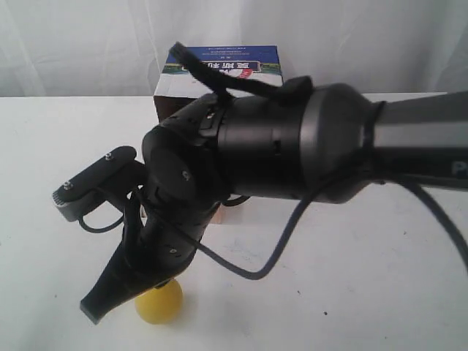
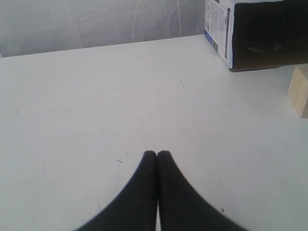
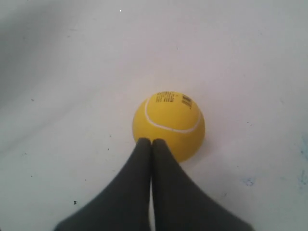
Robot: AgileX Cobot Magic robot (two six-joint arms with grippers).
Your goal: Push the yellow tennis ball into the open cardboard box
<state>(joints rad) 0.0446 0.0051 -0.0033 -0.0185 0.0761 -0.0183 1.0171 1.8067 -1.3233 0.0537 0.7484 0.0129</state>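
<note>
The yellow tennis ball (image 1: pixel 162 303) lies on the white table near its front edge, partly covered by the right arm. In the right wrist view the ball (image 3: pixel 168 125) shows its pale seam and small dark print. My right gripper (image 3: pixel 151 141) is shut and empty, its tips above the ball; in the exterior view the right gripper (image 1: pixel 92 313) points down to the left. The open cardboard box (image 1: pixel 219 62) stands at the back, mostly hidden by the arm. My left gripper (image 2: pixel 157 153) is shut over bare table, and the box (image 2: pixel 260 33) shows its dark interior far ahead of it.
A pale wooden cube (image 2: pixel 299 91) sits on the table in front of the box; only a sliver of the cube (image 1: pixel 228 212) shows under the right arm. The big right arm (image 1: pixel 329 142) spans the middle of the table. White curtain hangs behind.
</note>
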